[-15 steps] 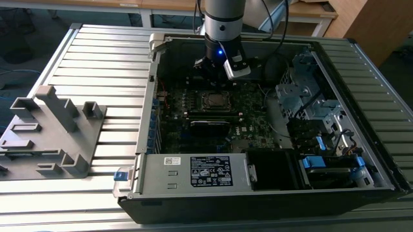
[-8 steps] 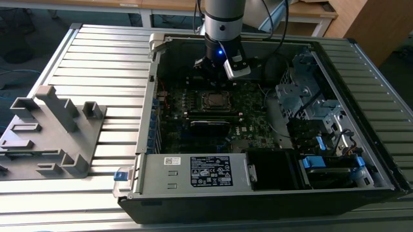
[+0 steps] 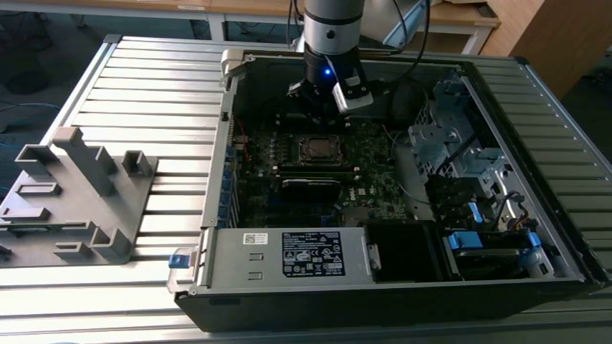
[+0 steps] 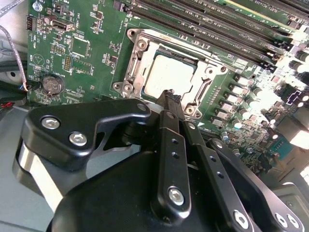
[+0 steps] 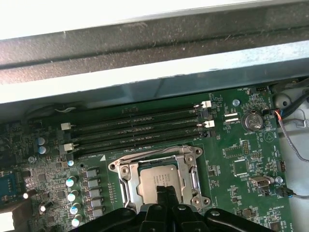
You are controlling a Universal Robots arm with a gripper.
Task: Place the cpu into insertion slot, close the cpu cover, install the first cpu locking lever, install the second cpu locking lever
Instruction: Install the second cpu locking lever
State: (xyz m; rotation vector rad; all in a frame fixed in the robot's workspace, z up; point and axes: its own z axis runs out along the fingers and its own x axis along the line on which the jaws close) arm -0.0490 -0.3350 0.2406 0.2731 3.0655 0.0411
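1. An open computer case (image 3: 402,215) is seen lying on a slatted metal table (image 3: 143,79), with the arm reaching down into its far part in the exterior view.
2. The gripper (image 3: 320,107) is held just above the motherboard (image 3: 287,161), directly over the middle of the insertion slot (image 3: 320,148).
3. In both wrist views the jaws are seen brought together, their black tips meeting with no gap visible; nothing is gripped between them.
4. In the second wrist view the gripper (image 4: 170,96) is shown with its tips over the middle of the insertion slot (image 4: 137,58); whether they touch the cpu cannot be told.
5. The cpu (image 4: 166,75) is seated inside the socket, its silver-grey top lying flat and level.
6. In the first wrist view the cpu (image 5: 152,179) is partly hidden behind the gripper (image 5: 165,191), and the silvery frame of the insertion slot (image 5: 126,176) is seen around it.
7. A metal frame is seen around the chip, but whether it is the cover lying closed cannot be told; the state of the levers cannot be told either.
8. Long black memory slots (image 5: 135,128) are seen beside the socket, between it and the case wall.
9. A round coin battery (image 5: 252,121) is seen on the board, near the ends of those slots.
10. A grey moulded fixture (image 3: 72,193) stands on the table, well apart from the case, on the exterior view's left.
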